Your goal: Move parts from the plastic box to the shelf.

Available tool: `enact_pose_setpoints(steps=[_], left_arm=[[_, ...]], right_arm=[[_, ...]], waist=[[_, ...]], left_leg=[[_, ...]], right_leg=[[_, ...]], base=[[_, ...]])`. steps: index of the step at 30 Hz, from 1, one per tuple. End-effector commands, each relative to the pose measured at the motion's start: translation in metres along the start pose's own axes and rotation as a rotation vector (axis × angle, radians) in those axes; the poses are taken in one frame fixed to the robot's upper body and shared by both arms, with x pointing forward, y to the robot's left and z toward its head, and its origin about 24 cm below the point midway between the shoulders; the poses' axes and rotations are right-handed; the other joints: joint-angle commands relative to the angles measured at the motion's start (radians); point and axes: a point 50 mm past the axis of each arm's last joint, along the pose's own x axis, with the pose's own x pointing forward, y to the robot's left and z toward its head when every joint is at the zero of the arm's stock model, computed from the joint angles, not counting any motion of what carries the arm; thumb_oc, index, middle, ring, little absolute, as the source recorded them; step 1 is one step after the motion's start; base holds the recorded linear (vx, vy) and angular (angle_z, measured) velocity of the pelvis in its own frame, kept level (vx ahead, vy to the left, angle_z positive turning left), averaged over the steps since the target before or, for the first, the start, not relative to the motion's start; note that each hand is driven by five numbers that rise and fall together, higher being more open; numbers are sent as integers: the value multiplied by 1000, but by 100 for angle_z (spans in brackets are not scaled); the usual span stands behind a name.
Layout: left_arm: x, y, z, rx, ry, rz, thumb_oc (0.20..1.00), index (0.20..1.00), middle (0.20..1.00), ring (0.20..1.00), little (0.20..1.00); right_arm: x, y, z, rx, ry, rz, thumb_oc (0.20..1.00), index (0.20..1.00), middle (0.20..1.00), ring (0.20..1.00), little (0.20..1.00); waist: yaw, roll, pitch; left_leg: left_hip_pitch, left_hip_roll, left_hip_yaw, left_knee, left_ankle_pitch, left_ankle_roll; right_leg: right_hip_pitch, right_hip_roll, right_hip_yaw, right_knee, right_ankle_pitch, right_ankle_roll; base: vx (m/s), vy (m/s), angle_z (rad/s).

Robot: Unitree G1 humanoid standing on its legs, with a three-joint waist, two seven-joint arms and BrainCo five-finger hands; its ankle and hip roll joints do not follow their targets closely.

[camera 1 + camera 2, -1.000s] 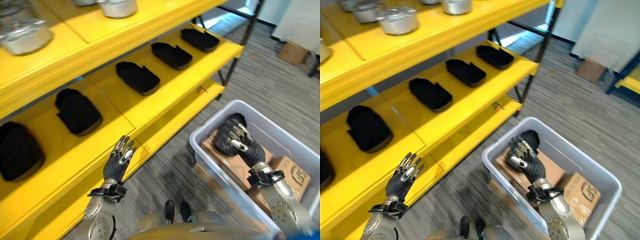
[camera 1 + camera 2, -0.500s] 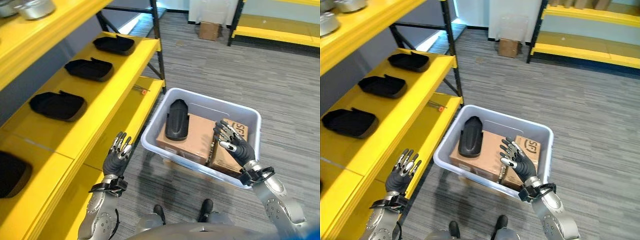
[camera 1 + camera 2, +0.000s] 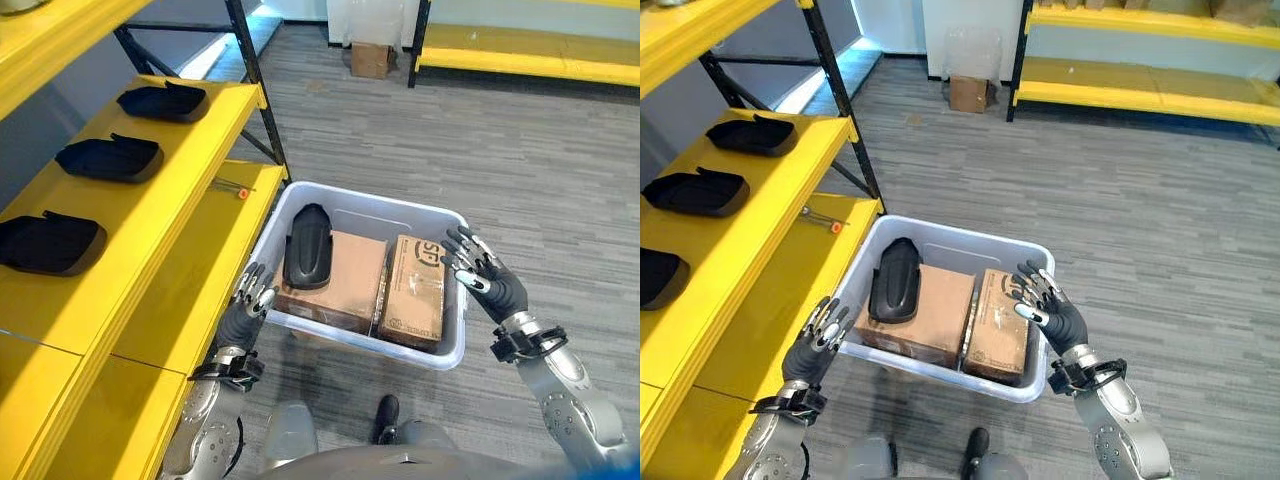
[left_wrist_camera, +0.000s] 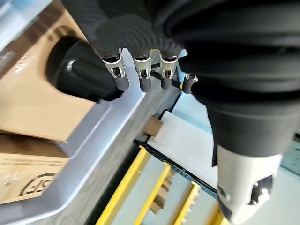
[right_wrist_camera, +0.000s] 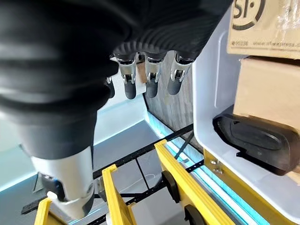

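My fingers are spread and empty, left hand (image 3: 243, 318) and right hand (image 3: 490, 282) flanking the box (image 3: 455, 345), the part (image 3: 307, 245) between them on cardboard (image 3: 335, 282), which could slide if I grab clumsily.

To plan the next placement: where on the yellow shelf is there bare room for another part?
Bare yellow shelf lies between the nearest black part and the plastic box, beside the left hand. Farther back, two parts crowd it.
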Motion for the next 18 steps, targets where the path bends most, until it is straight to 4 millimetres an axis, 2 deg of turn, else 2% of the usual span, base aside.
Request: enact_pose_setpoints(steps=[1,2,3,4,5,7,9,10,11,13,18], left_arm=[[4,-1,30,80,-132,-13,1000,1000,1000,1000,1000],[5,-2,30,76,-142,-15,1000,1000,1000,1000,1000],[5,-2,30,76,-142,-15,1000,1000,1000,1000,1000],[5,-3,30,73,-144,-23,1000,1000,1000,1000,1000],[6,-2,29,77,-146,-23,1000,1000,1000,1000,1000],[6,-4,32,82,-154,-44,1000,1000,1000,1000,1000],[9,-4,39,116,-173,-64,1000,1000,1000,1000,1000],[9,-4,39,116,-173,-64,1000,1000,1000,1000,1000],[9,-3,44,130,-187,-67,1000,1000,1000,1000,1000],[13,-3,51,148,-207,-67,1000,1000,1000,1000,1000],[18,-4,63,205,-245,-64,1000,1000,1000,1000,1000]], right_arm=[[7,0,25,-25,-129,22,1000,1000,1000,1000,1000],[8,-2,28,-51,-133,19,1000,1000,1000,1000,1000],[8,-2,28,-52,-133,18,1000,1000,1000,1000,1000],[8,-2,27,-65,-125,24,1000,1000,1000,1000,1000],[7,-2,26,-75,-121,22,1000,1000,1000,1000,1000],[5,-1,27,-84,-123,33,1000,1000,1000,1000,1000],[1,-2,25,-75,-118,17,1000,1000,1000,1000,1000],[1,-2,25,-75,-119,17,1000,1000,1000,1000,1000],[2,-1,22,-64,-114,18,1000,1000,1000,1000,1000],[2,1,17,-34,-106,15,1000,1000,1000,1000,1000],[2,2,13,-20,-87,27,1000,1000,1000,1000,1000]], waist=[[11,11,18],[9,30,18],[10,30,17],[11,39,15],[12,47,12],[5,50,14],[1,36,30],[1,35,27],[1,20,42],[-1,1,50],[-7,-36,59]], left_leg=[[20,132,-66,-238,201,-50],[26,149,-58,-285,225,-73],[26,150,-57,-287,226,-73],[53,142,-53,-287,183,-69],[62,134,-51,-288,176,-76],[55,105,-33,-255,149,-67],[31,75,3,-177,92,-53],[27,74,2,-176,93,-52],[17,49,26,-126,52,-38],[-2,26,57,-80,14,-24],[-49,13,83,-40,-8,-9]], right_leg=[[35,-43,20,-75,-34,141],[22,-55,34,-84,-22,157],[20,-55,35,-84,-21,157],[28,-62,49,-91,-17,171],[30,-69,62,-105,0,178],[31,-103,73,-113,33,191],[43,-159,79,-117,54,216],[40,-160,79,-117,55,217],[38,-195,88,-115,70,235],[26,-230,94,-112,92,251],[-14,-256,94,-108,120,262]], base=[[73,445,-28],[91,301,-31],[96,314,-37],[101,258,-33],[157,402,-49],[148,387,-60],[109,320,-48],[77,339,-7],[43,291,-9],[60,312,-22],[33,123,-18]])
